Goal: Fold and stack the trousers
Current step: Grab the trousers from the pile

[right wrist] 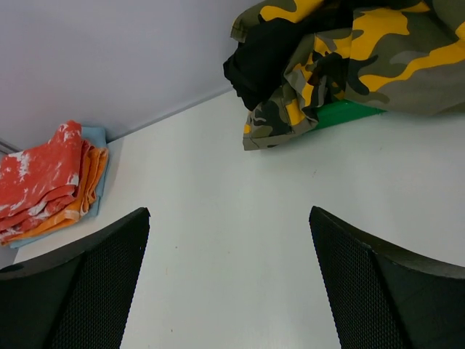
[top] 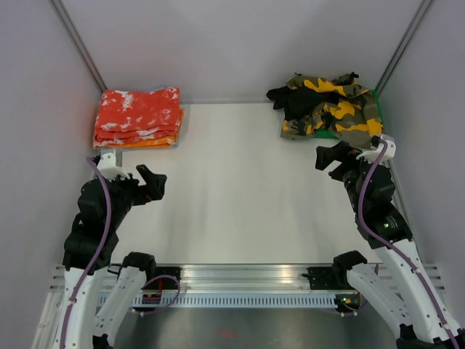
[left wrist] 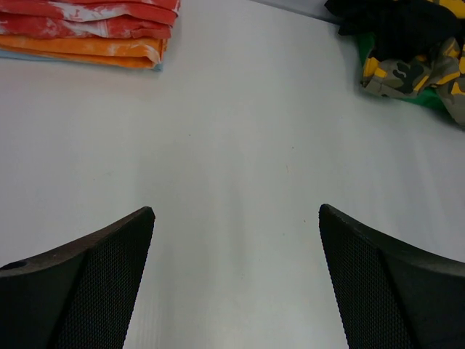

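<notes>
The camouflage trousers [top: 336, 109] lie crumpled in a heap at the table's far right corner, olive-grey with yellow-orange patches. They also show at the top of the right wrist view as trousers [right wrist: 378, 51], and at the upper right of the left wrist view as trousers [left wrist: 414, 69]. My right gripper [top: 333, 161] hovers open just in front of the heap, apart from it; its fingers [right wrist: 363, 283] stand wide over bare table. On the near left my left gripper [top: 154, 183] is open too, with nothing between its fingers [left wrist: 109, 276].
A stack of folded red-orange speckled cloths [top: 138, 118] sits at the far left. A black garment [top: 294, 98] and a green cloth [right wrist: 341, 115] lie mixed in the trousers' heap. Grey walls [top: 232, 43] close in the back and both sides.
</notes>
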Motion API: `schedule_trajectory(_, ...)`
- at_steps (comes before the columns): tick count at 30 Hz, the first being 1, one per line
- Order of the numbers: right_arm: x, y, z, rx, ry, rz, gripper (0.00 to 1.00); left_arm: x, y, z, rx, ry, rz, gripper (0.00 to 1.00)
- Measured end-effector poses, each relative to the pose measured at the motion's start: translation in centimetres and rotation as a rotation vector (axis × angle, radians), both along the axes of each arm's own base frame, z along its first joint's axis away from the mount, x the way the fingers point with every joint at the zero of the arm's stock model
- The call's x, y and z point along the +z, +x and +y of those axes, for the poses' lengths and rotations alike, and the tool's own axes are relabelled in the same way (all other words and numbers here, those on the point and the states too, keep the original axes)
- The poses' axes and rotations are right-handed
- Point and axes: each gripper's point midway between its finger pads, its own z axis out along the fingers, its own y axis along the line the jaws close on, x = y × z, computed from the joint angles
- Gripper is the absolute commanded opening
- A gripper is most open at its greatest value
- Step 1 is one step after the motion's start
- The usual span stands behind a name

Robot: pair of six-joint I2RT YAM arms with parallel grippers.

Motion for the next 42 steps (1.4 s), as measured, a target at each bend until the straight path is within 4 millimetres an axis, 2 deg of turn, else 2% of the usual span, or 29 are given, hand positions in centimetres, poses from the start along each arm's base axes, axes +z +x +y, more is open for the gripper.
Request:
schedule_trajectory(7, -0.1, 0.7, -2.4, -0.158, -0.006, 0.064, 0.98, 0.0, -0.4, -1.3, -0.081, -0.014, 0.003, 1.00)
schedule_trajectory(12, 0.6, 3.0, -3.0, -0.236, -0.036, 0.101, 0.98, -0.2, -0.8, -1.7, -0.115, -0.008, -0.001, 1.00)
schedule_trajectory(15, 0.2, 5.5, -2.8, -0.265, -0.064, 0.148, 0.98, -0.9, -0.7, -1.8, -0.121, 0.001, 0.011, 1.00)
schedule_trajectory(21, -0.3, 13.5, -1.6, -0.260, -0.091, 0.235, 0.97, -2.2, -0.6, -2.1, -0.142, 0.008, 0.040, 1.00)
schedule_trajectory(23, -0.6, 15.6, -1.4, -0.255, -0.087, 0.247, 0.97, -2.3, -0.6, -2.1, -0.146, 0.008, 0.043, 1.00)
schedule_trajectory(29, -3.3, 19.7, -1.7, -0.258, -0.085, 0.290, 0.96, -2.3, -0.6, -2.1, -0.142, 0.008, 0.035, 1.00)
schedule_trajectory(31, -4.4, 21.5, -2.3, -0.265, -0.085, 0.317, 0.92, -2.2, -0.7, -2.0, -0.141, 0.008, 0.032, 1.00)
schedule_trajectory(34, -6.5, 23.8, -3.1, -0.276, -0.091, 0.359, 0.92, -2.2, -0.7, -2.0, -0.141, 0.008, 0.032, 1.00)
schedule_trajectory(39, -9.1, 24.7, -5.1, -0.301, -0.104, 0.417, 0.93, -2.4, -0.6, -2.1, -0.142, 0.009, 0.038, 1.00)
schedule_trajectory(41, -9.2, 24.8, -6.9, -0.320, -0.074, 0.420, 0.93, -2.5, -0.5, -2.1, -0.142, 0.009, 0.041, 1.00)
schedule_trajectory(42, -9.1, 24.9, -8.4, -0.345, -0.054, 0.417, 0.93, -2.7, -0.5, -2.1, -0.142, 0.009, 0.045, 1.00)
